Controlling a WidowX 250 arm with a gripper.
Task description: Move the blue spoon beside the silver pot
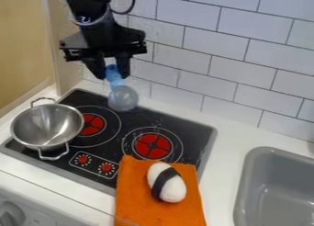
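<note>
Tool (112, 75) clamped on blue spoon (122, 97) by its handle, at far side of stove (136, 120); silver pot (47, 125) left.

Orange cloth (136, 197) under black-banded white oval (174, 189).

A toy kitchen, with stovetop (169, 125), grey sink (270, 188), silver pot (46, 126) and white-tiled wall (202, 50).
</note>
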